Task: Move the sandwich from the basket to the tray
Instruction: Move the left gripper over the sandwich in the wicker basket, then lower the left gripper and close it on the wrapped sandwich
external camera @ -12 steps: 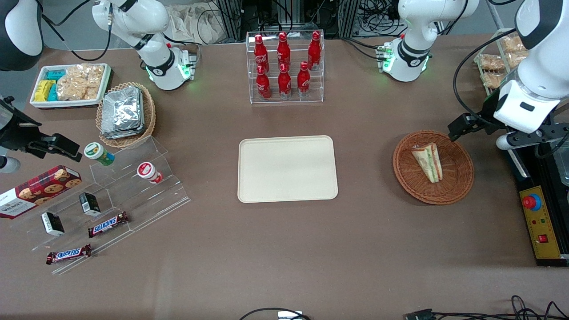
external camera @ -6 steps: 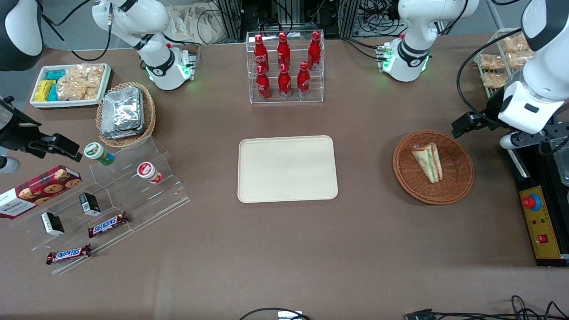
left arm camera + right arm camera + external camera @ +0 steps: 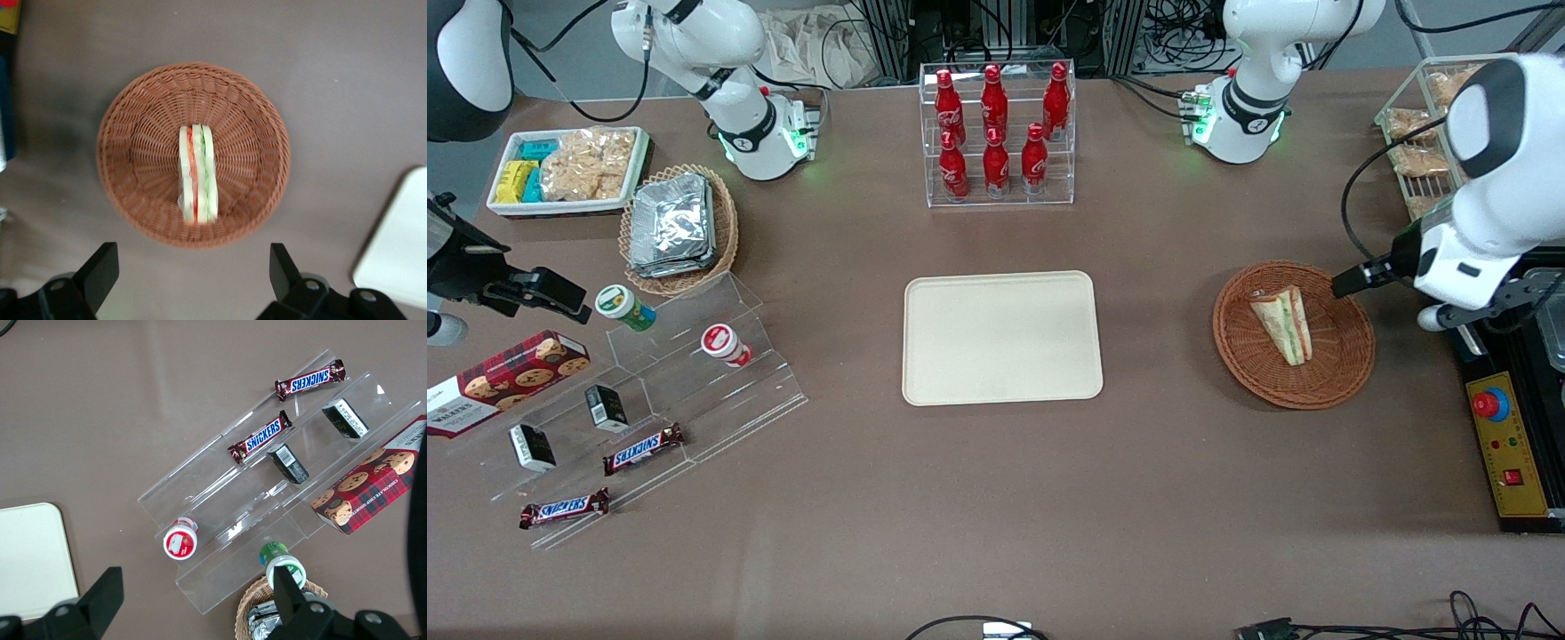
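Observation:
The sandwich (image 3: 1282,324) lies in the reddish-brown basket (image 3: 1343,373), toward the working arm's end of the table. The cream tray (image 3: 1001,338) lies bare at the table's middle. My left gripper (image 3: 1356,280) hovers above the basket's rim on the working arm's side, open and empty. In the left wrist view the sandwich (image 3: 198,175) stands on edge in the basket (image 3: 133,153). The open gripper (image 3: 193,270) is over bare table just off the rim, and a corner of the tray (image 3: 397,247) shows.
A clear rack of red cola bottles (image 3: 996,133) stands farther from the camera than the tray. A control box with a red button (image 3: 1507,444) lies beside the basket at the table's end. A wire rack of packets (image 3: 1418,133) stands near the working arm. Snack shelves (image 3: 649,400) lie toward the parked arm's end.
The left arm has swung and lowered, bringing the gripper from beside the basket to above its rim. The sandwich, basket and tray have not moved.

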Robot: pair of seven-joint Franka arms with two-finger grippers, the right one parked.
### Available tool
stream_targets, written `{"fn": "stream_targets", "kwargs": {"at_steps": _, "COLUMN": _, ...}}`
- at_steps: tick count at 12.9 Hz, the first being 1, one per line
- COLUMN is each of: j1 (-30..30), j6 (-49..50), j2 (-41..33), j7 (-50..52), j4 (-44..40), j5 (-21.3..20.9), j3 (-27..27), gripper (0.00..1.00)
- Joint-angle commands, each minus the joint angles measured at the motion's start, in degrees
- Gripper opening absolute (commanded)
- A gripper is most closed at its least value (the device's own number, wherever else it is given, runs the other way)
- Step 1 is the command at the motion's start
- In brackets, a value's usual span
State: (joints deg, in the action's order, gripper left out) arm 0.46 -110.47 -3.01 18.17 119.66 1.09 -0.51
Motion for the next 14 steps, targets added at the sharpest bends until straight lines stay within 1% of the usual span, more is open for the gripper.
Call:
{"fn": "stream_targets", "kwargs": {"at_steps": 1, "j1": -0.1, "j6": -11.6, "j2": -2.5, "j7": 0.4, "j4": 11.0, "j5": 0.4, "j3": 0.1, "gripper": 1.00}}
{"fn": "stream_targets", "kwargs": {"at_steps": 8, "j1": -0.2, "j6": -31.9, "j2": 6.1, "j7": 0.4, "j4": 20.4, "j5": 0.3, "j3": 0.9, "gripper": 1.00}}
{"fn": "stream_targets", "kwargs": {"at_steps": 12, "j1": -0.4, "j6": -38.0, "j2": 10.8, "j7": 0.5, "j4": 21.2, "j5": 0.8, "j3": 0.9, "gripper": 1.00}}
{"fn": "stream_targets", "kwargs": {"at_steps": 14, "j1": -0.7, "j6": -39.3, "j2": 12.1, "j7": 1.2, "j4": 21.9, "j5": 0.9, "j3": 0.9, "gripper": 0.99}}
